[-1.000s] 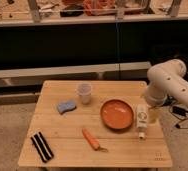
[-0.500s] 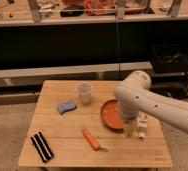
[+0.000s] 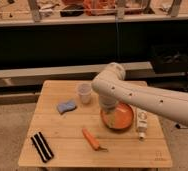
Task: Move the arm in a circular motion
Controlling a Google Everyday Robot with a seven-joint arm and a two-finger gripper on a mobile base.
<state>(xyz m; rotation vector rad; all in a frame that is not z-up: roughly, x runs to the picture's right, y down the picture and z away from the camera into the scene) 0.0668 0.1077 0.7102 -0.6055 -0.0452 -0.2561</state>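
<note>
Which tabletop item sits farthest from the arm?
The black striped block at the table's front-left corner; cup, bowl, bottle crowd the arm. Tool visible.

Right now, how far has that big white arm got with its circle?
Compared with a second ago, the arm has swept left from the table's right edge. Its gripper now hangs over the orange bowl, near the cup. The gripper is in view. Whether the loop is closing cannot be told; returning remains.

The arm [image 3: 137,95] is spanning the right half of the tabletop [image 3: 67,127], with the pincer [image 3: 108,107] hanging above the orange bowl [image 3: 118,117]. A cup [image 3: 84,92], sponge [image 3: 66,106], carrot [image 3: 92,139], bottle [image 3: 141,122] and black brush [image 3: 42,146] are obstructing; the near right corner is lying open.
</note>
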